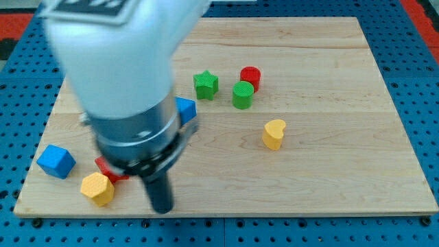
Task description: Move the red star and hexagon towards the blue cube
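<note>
Tip (162, 208) of my bare dark rod rests on pale wood-grain board (329, 178), holding nothing, right of yellow hexagon (97, 189); arm mostly hides red star (105, 167), blue cube (55, 161) left.

I can read no text, label, brand or number anywhere; the dark patch on top of my arm (103, 8) is too blurred to make out.
</note>
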Available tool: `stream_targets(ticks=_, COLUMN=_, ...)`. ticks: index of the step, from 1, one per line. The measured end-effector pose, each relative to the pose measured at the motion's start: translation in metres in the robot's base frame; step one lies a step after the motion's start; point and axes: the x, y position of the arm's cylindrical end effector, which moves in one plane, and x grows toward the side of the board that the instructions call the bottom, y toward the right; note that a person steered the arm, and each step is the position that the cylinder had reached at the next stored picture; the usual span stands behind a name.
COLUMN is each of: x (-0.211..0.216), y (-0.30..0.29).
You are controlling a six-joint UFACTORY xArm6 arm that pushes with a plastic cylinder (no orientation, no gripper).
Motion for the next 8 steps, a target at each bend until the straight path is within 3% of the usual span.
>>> stream_targets(ticks=2, x=0.002, y=-0.144)
stream_targets(ticks=8, x=-0.019, y=-0.128)
